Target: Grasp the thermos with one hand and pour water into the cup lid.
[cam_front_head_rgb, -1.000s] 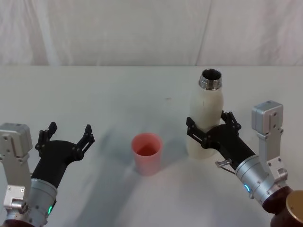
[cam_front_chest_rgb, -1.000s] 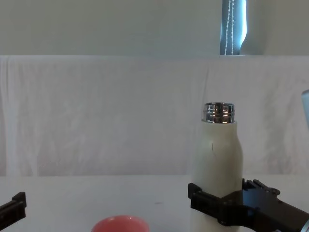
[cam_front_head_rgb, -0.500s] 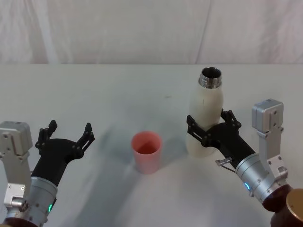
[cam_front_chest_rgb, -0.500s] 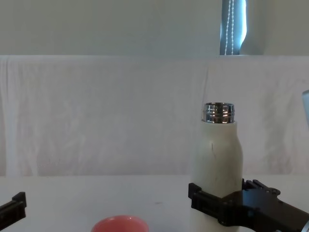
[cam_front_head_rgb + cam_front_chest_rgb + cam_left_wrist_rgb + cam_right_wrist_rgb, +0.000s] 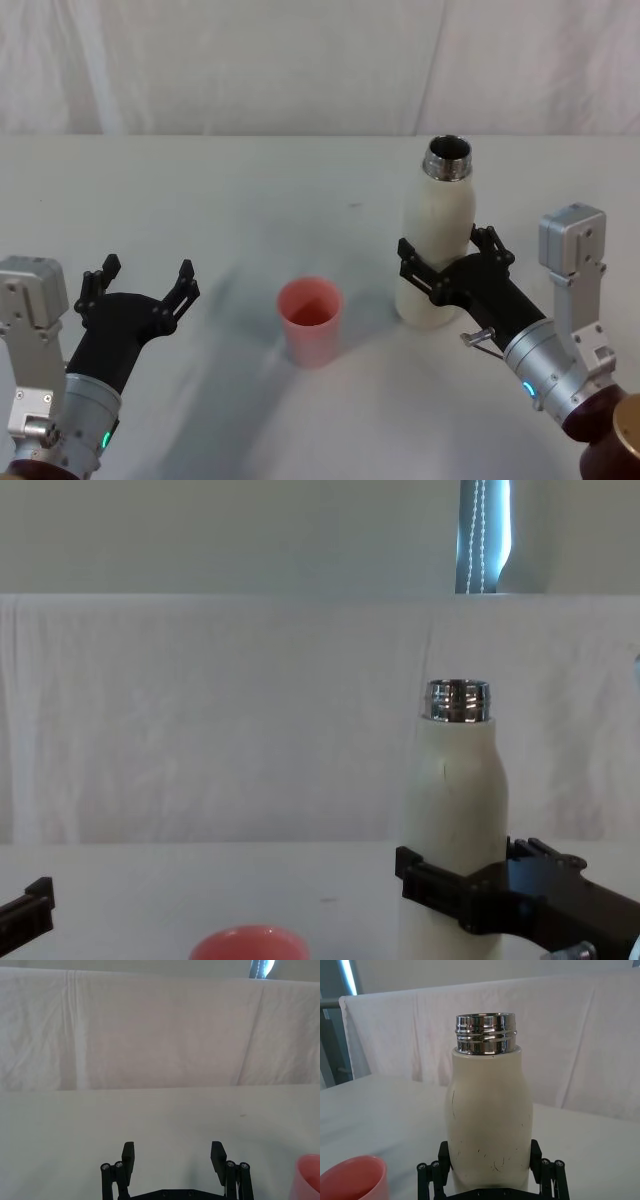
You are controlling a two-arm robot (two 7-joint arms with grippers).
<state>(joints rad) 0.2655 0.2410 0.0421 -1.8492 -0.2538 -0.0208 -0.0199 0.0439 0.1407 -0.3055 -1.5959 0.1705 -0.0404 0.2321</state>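
Observation:
The thermos (image 5: pixel 437 235) is a tall cream-white bottle with an open silver neck, upright at the table's right. My right gripper (image 5: pixel 447 262) is shut on its lower body, one black finger on each side. The right wrist view shows the thermos (image 5: pixel 487 1110) held between the fingers of the right gripper (image 5: pixel 489 1152), and the chest view shows the thermos (image 5: pixel 452 790) in the same grip (image 5: pixel 462 868). The pink cup lid (image 5: pixel 310 322) stands open-side up at the table's middle, left of the thermos. My left gripper (image 5: pixel 148 272) hovers open at the left, apart from the cup lid (image 5: pixel 309 1177).
A white cloth covers the table (image 5: pixel 250 190), and a white curtain (image 5: pixel 300 60) hangs behind its far edge. Bare cloth lies between the cup lid and each gripper. The left gripper (image 5: pixel 173 1155) faces open tabletop.
The thermos has risen a little in my right gripper and shifted slightly to the right. The left gripper and the cup lid have stayed where they were.

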